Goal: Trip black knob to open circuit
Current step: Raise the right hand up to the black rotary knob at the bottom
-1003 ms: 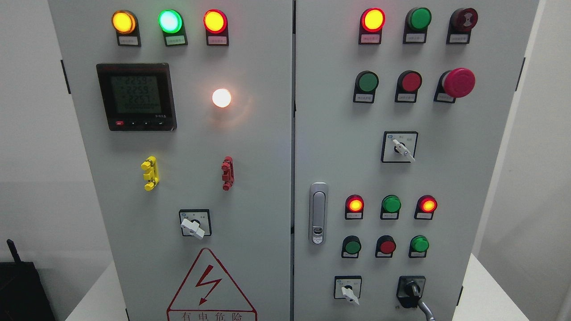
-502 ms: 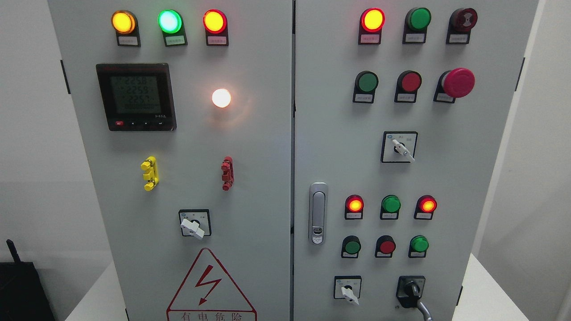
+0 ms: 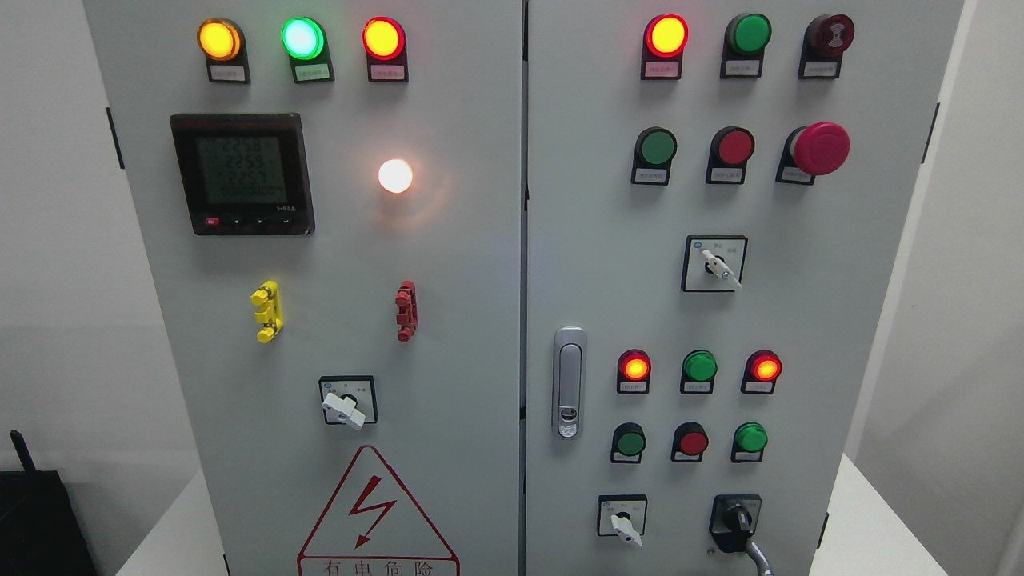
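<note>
Head view is showing the black knob (image 3: 737,522) at the cabinet's (image 3: 480,336) lower right, only a sliver of the robot hand visible.

Of our right hand (image 3: 760,558) we see only a slim grey sliver, rising from the bottom edge right of the middle and slanting up and to the left. Its upper end meets the underside of the black knob (image 3: 736,520); the hand's pose we cannot tell
</note>
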